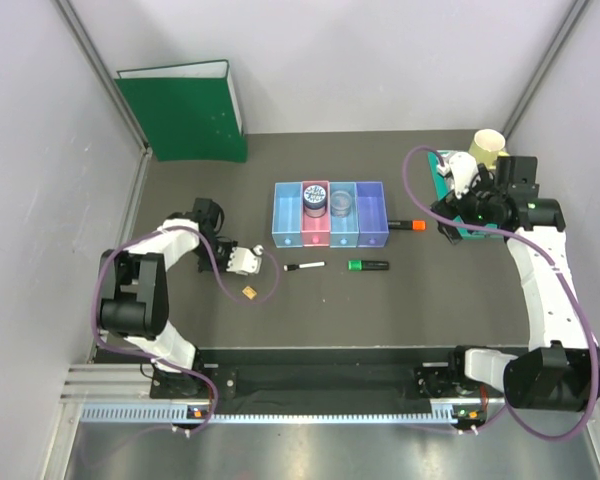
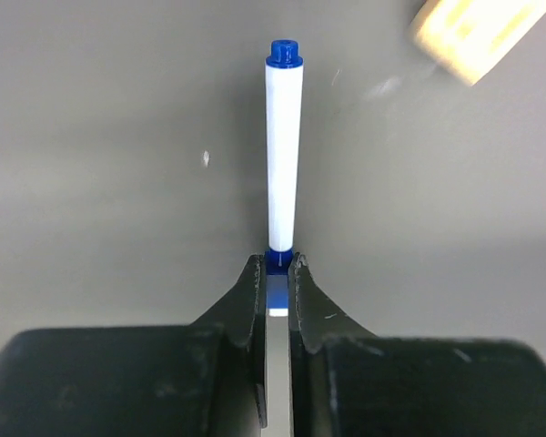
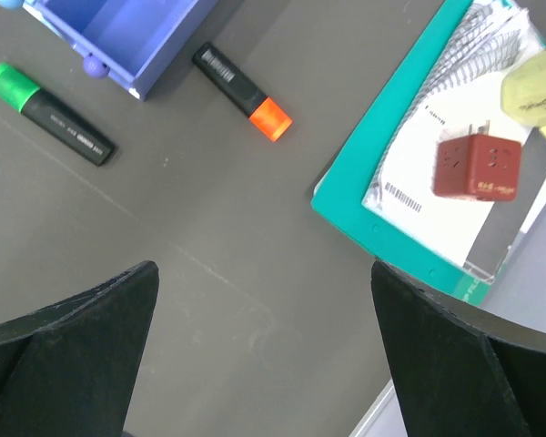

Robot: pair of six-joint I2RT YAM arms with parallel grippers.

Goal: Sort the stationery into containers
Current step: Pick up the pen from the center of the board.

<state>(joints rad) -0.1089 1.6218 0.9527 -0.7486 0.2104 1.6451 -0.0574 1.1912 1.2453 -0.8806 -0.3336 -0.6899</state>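
— White pen point(image 2: 282, 155), blue-capped: where is it seen relative to the left gripper point(image 2: 275, 273)?
— It is clamped at one blue end between the closed jaws and pointed straight out over the table point(image 2: 118, 182).
— And the right gripper point(image 3: 264, 300)?
— It is spread wide with nothing held, beside the teal tray point(image 3: 375, 137).
— The containers point(image 1: 286, 212)?
— A dark jar point(image 1: 316, 197) is seen in the pink bin, a clear jar point(image 1: 341, 203) in the light blue bin beside it.
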